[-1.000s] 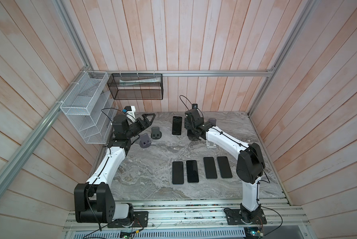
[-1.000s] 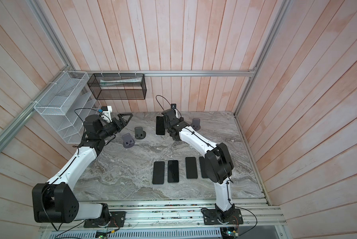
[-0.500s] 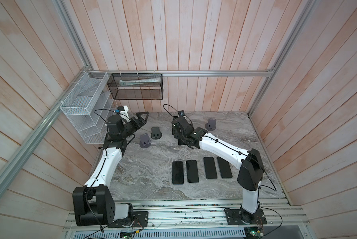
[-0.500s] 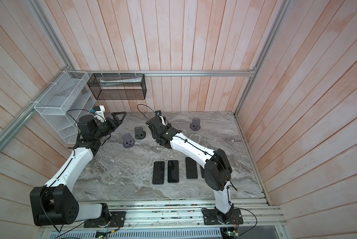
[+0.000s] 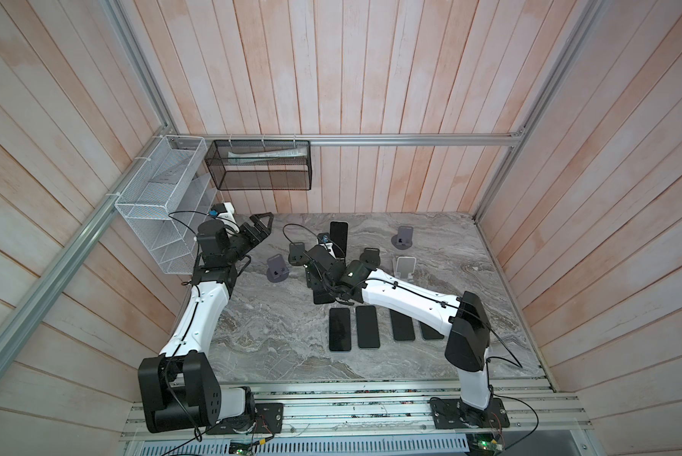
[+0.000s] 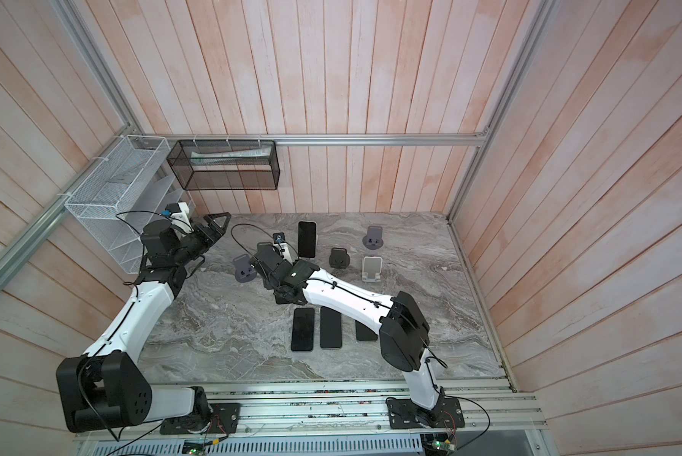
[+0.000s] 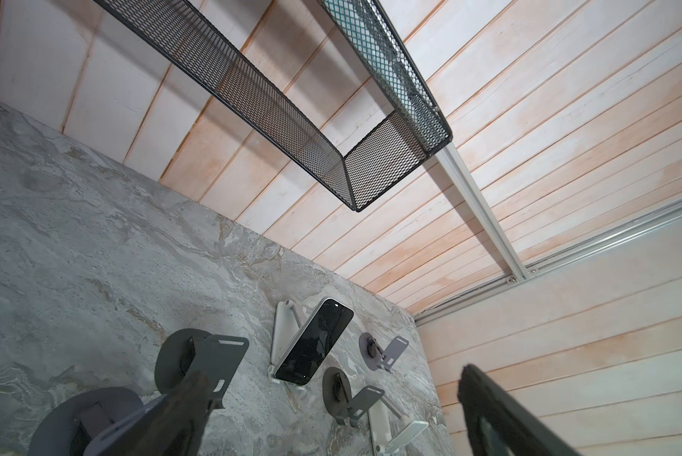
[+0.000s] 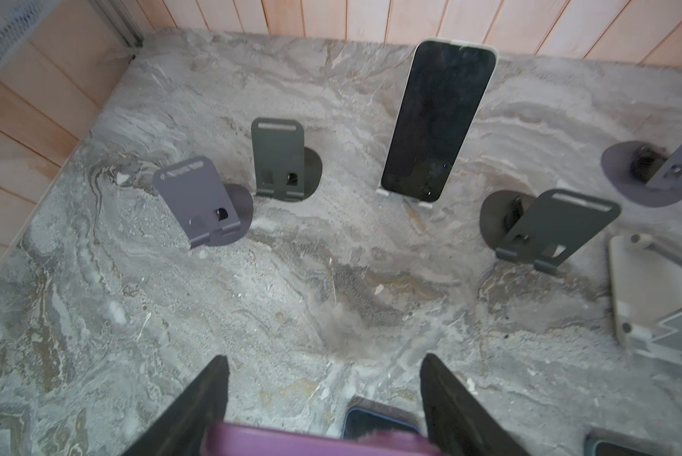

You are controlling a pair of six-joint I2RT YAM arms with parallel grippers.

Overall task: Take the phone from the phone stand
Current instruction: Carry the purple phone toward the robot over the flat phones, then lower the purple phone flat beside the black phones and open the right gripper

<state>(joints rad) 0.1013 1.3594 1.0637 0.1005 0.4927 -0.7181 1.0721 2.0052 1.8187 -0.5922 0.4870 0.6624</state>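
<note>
**PHONE GRIPPED IN RIGHT TOOL, CLEAR OF ALL STANDS**

The right tool [image 8: 323, 361] has its two black fingers clamped at medium width across a phone in a purple case [image 8: 319, 441]. The right wrist view cuts this phone off at the frame edge. In both top views the tool covers most of it. It sits in no stand and is just behind the front row of flat phones. Contact with the grey marbled tabletop [image 5: 272, 347] cannot be determined.

The left tool [image 5: 261, 226] is spread fully wide and empty. It is raised beside the white wire rack [image 5: 161, 205].

Phones, six in total:
- One gripped, as above.
- One black-faced upright phone [image 5: 338, 237] at the rear, leaning on a white folding stand [image 7: 281, 335] that it mostly hides.
- Four dark flat phones [image 5: 339, 329] in a row at the front. The rightmost is partly under the right arm.

Stands, six in total:
- Two white: the one above and an empty white stand [image 5: 404, 268].
- Two dark grey round-based stands [image 5: 296, 252], empty.
- Two lilac-grey round-based stands [image 5: 277, 269], empty.

The black mesh basket [image 5: 260, 166] on the rear wall holds something pale that is too small to identify.
</note>
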